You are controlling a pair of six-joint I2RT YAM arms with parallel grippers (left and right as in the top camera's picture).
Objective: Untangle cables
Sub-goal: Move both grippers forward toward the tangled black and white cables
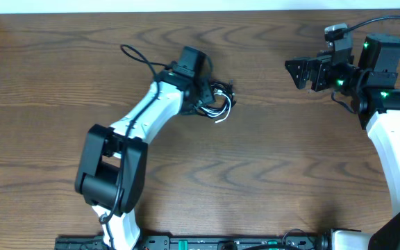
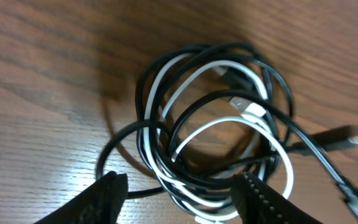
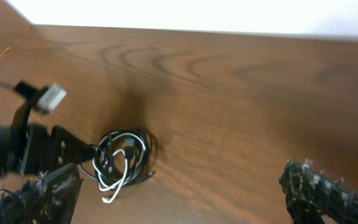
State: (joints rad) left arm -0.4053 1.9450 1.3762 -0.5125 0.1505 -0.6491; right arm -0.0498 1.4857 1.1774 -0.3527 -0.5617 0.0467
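The left gripper [image 2: 180, 186] is standing half-wide, its fingers straddling loose strands of the cables [image 2: 211, 126]. They are lying tangled, black with white, toward the middle of the tabletop's [image 1: 269, 173] far edge. The right gripper [image 1: 304, 71] is hanging wide and empty near the far right corner.

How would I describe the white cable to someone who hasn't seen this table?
On the wooden table, follow the white left arm to its tip, where the left hand hangs over a small coiled tangle. The white cable is the pale cord looped through it, ending in a white plug, unlike the black cable wound with it.
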